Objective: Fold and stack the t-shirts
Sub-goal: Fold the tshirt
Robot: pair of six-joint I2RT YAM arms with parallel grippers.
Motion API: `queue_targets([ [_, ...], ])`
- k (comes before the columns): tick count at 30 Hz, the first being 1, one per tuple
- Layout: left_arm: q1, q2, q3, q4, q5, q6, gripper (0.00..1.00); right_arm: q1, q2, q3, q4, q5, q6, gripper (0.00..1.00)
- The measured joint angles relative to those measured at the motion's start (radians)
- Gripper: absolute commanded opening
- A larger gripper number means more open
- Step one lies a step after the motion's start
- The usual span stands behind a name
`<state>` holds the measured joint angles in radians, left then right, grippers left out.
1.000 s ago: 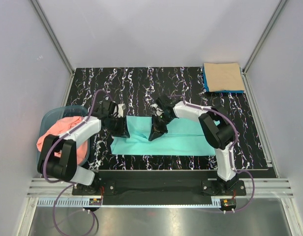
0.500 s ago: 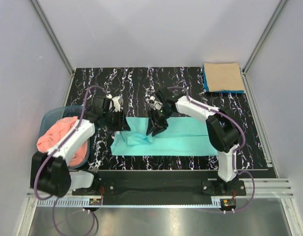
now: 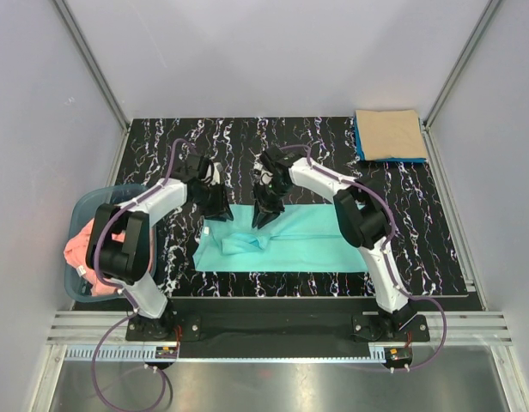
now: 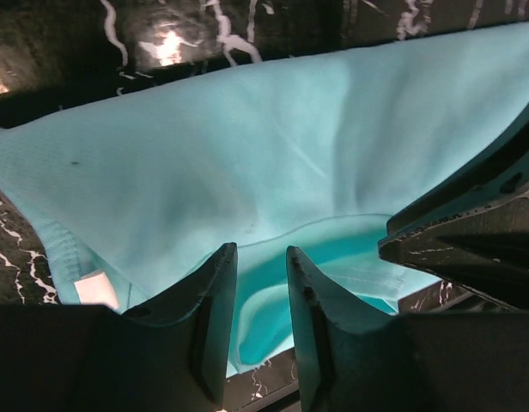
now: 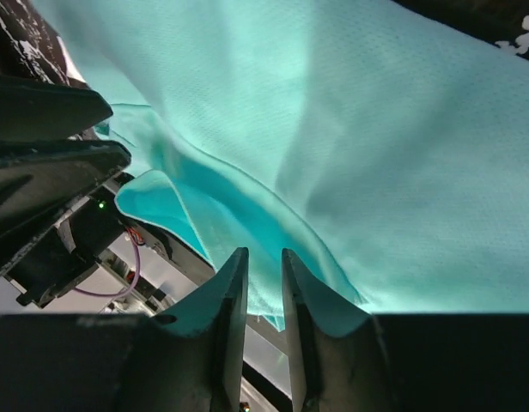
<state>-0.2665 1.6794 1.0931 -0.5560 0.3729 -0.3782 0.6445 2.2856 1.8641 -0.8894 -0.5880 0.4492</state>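
The turquoise-green cloth t-shirt [image 3: 307,245] lies mid-frame on the black marbled bench [image 3: 428,232], rumpled at its left. The left gripper [image 3: 216,204] and right gripper [image 3: 264,215] flank its upper edge, probably to fold it. Their jaws are narrowly parted, and I cannot tell whether they pinch cloth.

Turquoise t-shirt [image 3: 316,240] lies spread centrally, pink t-shirt [image 3: 77,249] bunched left, tan t-shirt [image 3: 389,135] folded atop blue t-shirt [image 3: 359,146].
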Motion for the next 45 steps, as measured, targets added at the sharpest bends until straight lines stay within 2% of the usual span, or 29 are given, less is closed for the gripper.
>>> queue_targets([
  [5,0.005,0.036,0.0,-0.011,-0.048,-0.027,0.34,-0.005,0.012,-0.043,0.006,-0.046,-0.006,0.29],
  [9,0.007,0.064,0.0,-0.022,-0.077,-0.048,0.35,-0.005,-0.002,-0.142,0.026,-0.099,-0.023,0.29],
  [16,0.011,0.091,0.0,-0.035,-0.113,-0.063,0.34,-0.005,-0.154,-0.388,0.005,-0.132,-0.09,0.31],
  [21,0.01,0.081,0.0,-0.056,-0.136,-0.049,0.34,-0.006,-0.23,-0.36,0.001,-0.128,-0.097,0.31],
  [23,0.004,0.06,0.0,-0.068,-0.139,-0.035,0.34,-0.006,-0.23,-0.332,0.013,-0.127,-0.089,0.34],
  [25,-0.009,0.024,0.0,-0.085,-0.139,-0.021,0.35,-0.006,-0.23,-0.322,0.028,-0.127,-0.083,0.41],
  [29,-0.059,-0.069,-0.017,-0.078,-0.109,-0.013,0.35,-0.006,-0.23,-0.322,0.029,-0.111,-0.084,0.43],
  [31,-0.09,-0.107,-0.04,-0.071,-0.097,-0.016,0.34,-0.007,-0.23,-0.327,0.031,-0.104,-0.087,0.41],
  [32,-0.103,-0.122,-0.057,-0.069,-0.089,-0.02,0.32,-0.007,-0.23,-0.332,0.032,-0.101,-0.087,0.33],
  [35,-0.122,-0.15,-0.121,-0.051,-0.065,-0.041,0.28,-0.008,-0.233,-0.369,0.044,-0.085,-0.088,0.23],
  [39,-0.12,-0.153,-0.198,-0.027,-0.034,-0.083,0.22,-0.009,-0.238,-0.432,0.063,-0.075,-0.082,0.2],
  [42,-0.12,-0.154,-0.232,-0.024,-0.027,-0.108,0.22,-0.009,-0.238,-0.442,0.078,-0.084,-0.069,0.27],
  [43,-0.12,-0.159,-0.24,-0.023,-0.028,-0.116,0.22,-0.009,-0.239,-0.442,0.088,-0.087,-0.065,0.37],
  [45,-0.12,-0.181,-0.256,-0.026,-0.029,-0.126,0.29,-0.009,-0.239,-0.444,0.101,-0.085,-0.059,0.43],
])
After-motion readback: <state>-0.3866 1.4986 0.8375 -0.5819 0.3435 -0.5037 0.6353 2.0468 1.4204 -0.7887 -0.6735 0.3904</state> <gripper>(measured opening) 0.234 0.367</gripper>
